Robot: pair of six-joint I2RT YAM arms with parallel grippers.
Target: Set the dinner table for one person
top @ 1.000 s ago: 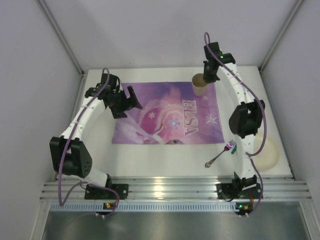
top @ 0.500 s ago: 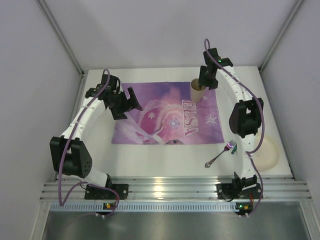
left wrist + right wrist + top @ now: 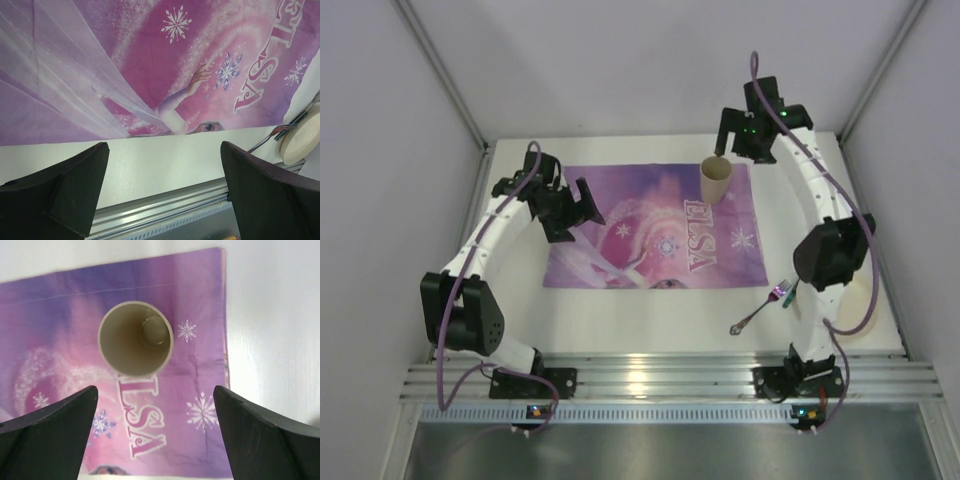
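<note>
White tabletop [image 3: 650, 310], edged at the near side by a ribbed aluminium rail [image 3: 670, 380], spreads beneath both arms. A purple ELSA placemat [image 3: 650, 225] lies on its middle, with a tan cup [image 3: 716, 180] upright at the mat's far right corner. A fork [image 3: 758, 312] lies in front of the mat's near right corner, near a pale plate [image 3: 300, 137]. The right pincer [image 3: 155, 440] hangs spread wide above the cup, empty. The left pincer [image 3: 165, 195] gapes wide over the mat's left side.

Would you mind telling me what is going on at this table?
The right arm is setting the table. The right hand hangs open above a beige cup standing on the far right corner of the purple placemat. The left hand hovers open over its left side. A fork lies on the white table beside the mat.
</note>
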